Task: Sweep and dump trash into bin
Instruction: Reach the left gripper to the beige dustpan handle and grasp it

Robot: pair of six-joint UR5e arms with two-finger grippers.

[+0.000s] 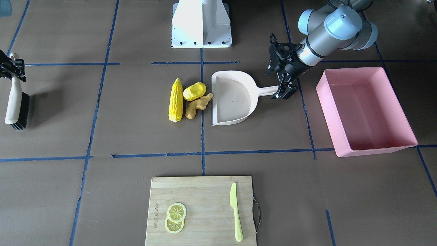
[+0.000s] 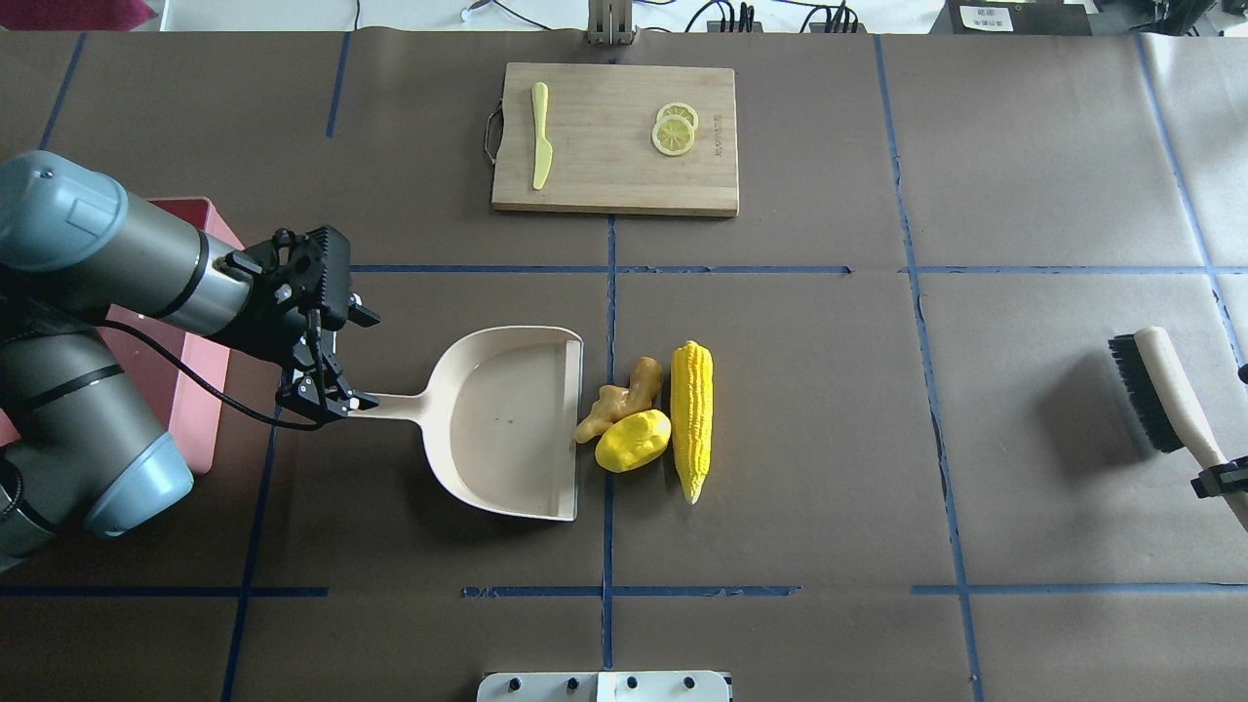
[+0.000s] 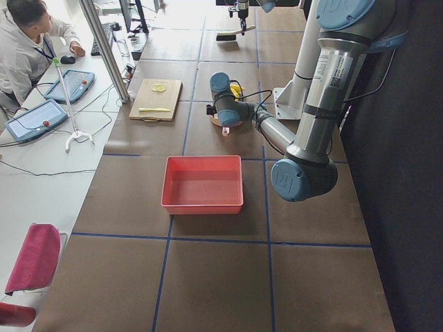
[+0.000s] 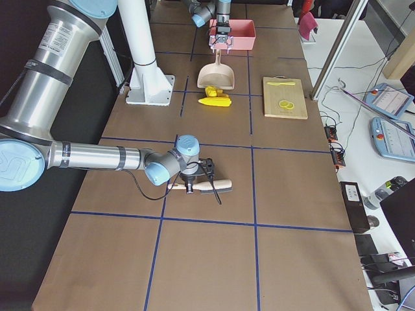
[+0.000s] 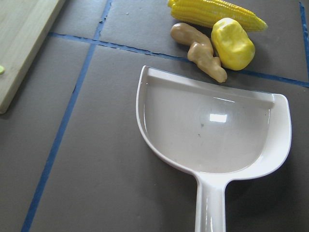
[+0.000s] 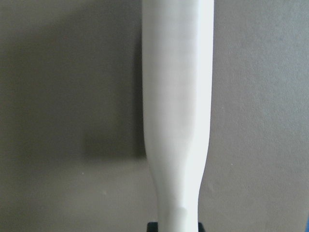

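Observation:
The trash lies together at mid-table: a yellow corn cob (image 1: 175,99) (image 2: 692,419), a yellow lemon-like lump (image 1: 194,91) (image 2: 634,441) and a tan ginger root (image 1: 198,106) (image 2: 616,398). A cream dustpan (image 1: 232,99) (image 2: 507,419) lies flat with its open lip against the ginger. My left gripper (image 1: 285,90) (image 2: 327,395) is open above the end of the dustpan's handle. The pink bin (image 1: 329,112) (image 2: 190,439) stands behind that arm, away from the trash. My right gripper (image 1: 13,68) (image 2: 1219,478) is shut on the handle of a cream brush (image 1: 15,106) (image 2: 1155,390), far from the trash.
A wooden cutting board (image 2: 614,185) with two lemon slices (image 2: 675,132) and a lime-green knife (image 2: 539,146) lies at the table's far side. The white robot base (image 1: 201,24) stands on the near side. Blue tape lines cross the brown table.

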